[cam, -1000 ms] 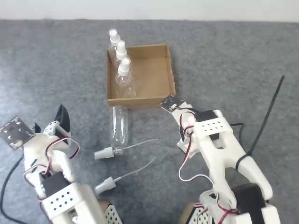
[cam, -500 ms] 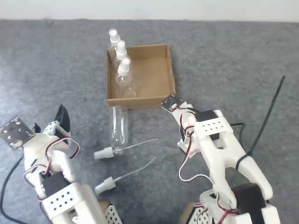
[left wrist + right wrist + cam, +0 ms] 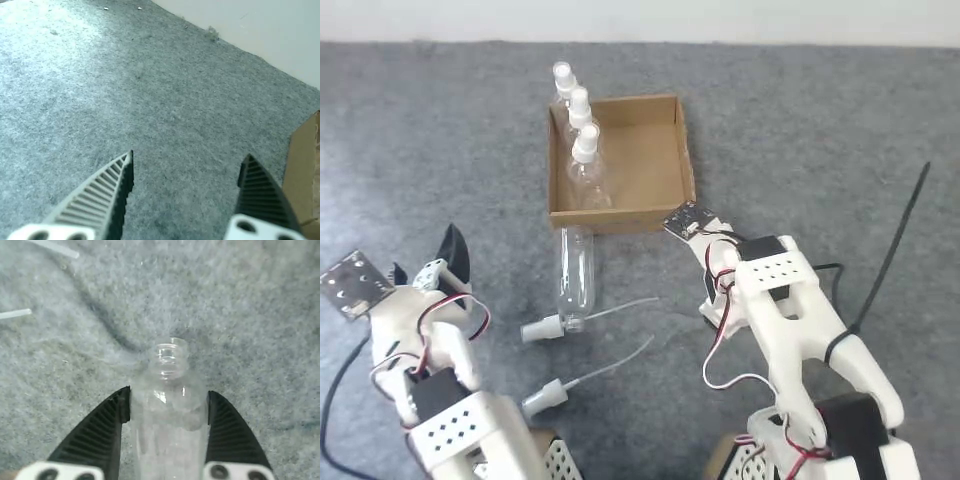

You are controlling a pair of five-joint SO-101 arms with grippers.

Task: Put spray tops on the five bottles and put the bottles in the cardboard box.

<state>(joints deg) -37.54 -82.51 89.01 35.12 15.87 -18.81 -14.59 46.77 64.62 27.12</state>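
Note:
My right gripper [image 3: 169, 396] is shut on a clear bottle [image 3: 169, 357] whose neck is bare, held just above the grey carpet. The right arm [image 3: 775, 290] stands in front of the cardboard box [image 3: 660, 160]. Three bottles with white spray tops [image 3: 586, 142] stand along the box's left wall. Another topless bottle [image 3: 575, 275] lies on the carpet in front of the box. Two loose spray tops [image 3: 542, 328] [image 3: 545, 397] with long tubes lie nearer me. My left gripper [image 3: 185, 175] is open over bare carpet, left of the box [image 3: 302, 165].
Grey carpet covers the whole table up to a pale wall at the back. A black cable [image 3: 895, 250] trails off the right arm. Two white tubes [image 3: 50, 247] [image 3: 15, 314] lie beyond the held bottle.

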